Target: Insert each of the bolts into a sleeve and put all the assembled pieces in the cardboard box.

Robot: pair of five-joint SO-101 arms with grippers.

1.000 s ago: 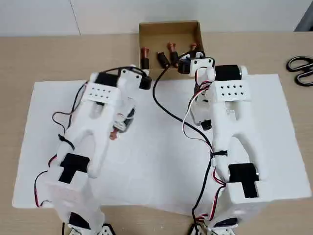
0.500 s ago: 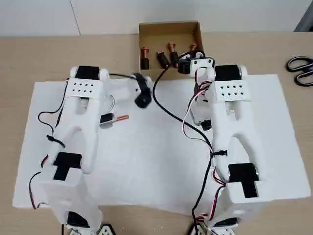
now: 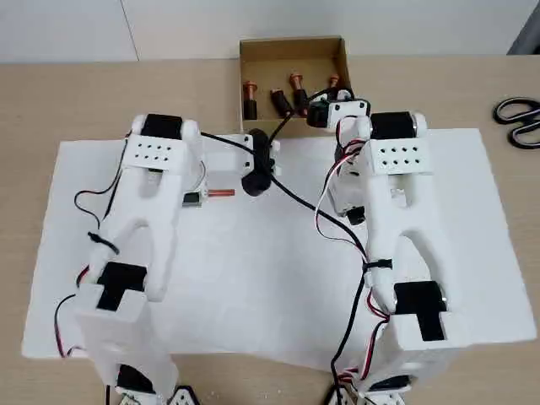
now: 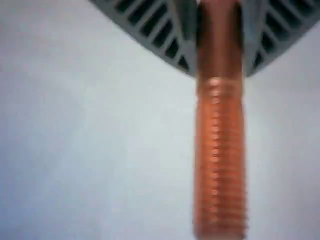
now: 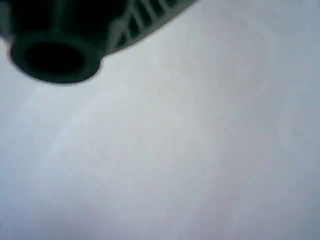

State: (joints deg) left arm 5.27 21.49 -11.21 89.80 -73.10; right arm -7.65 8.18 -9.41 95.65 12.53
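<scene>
Jaws of the left gripper (image 3: 201, 197), clamped on the copper bolt (image 3: 222, 193), have swung it level toward 3 o'clock, nearer the black sleeve (image 5: 54, 57) clamped in the right gripper (image 5: 75, 32).

Copper threaded bolt (image 4: 220, 140) clamped in left pincer (image 4: 219, 35), horizontal, near the cardboard box (image 3: 287, 61) front wall. Black sleeve (image 5: 55, 60): open bore showing. Four bolt-in-sleeve assemblies (image 3: 251, 99) lie inside the box.

no readable text, labels or numbers

Wooden table (image 3: 101, 93), white sheet (image 3: 253, 278), pale wall (image 3: 186, 25)
</scene>
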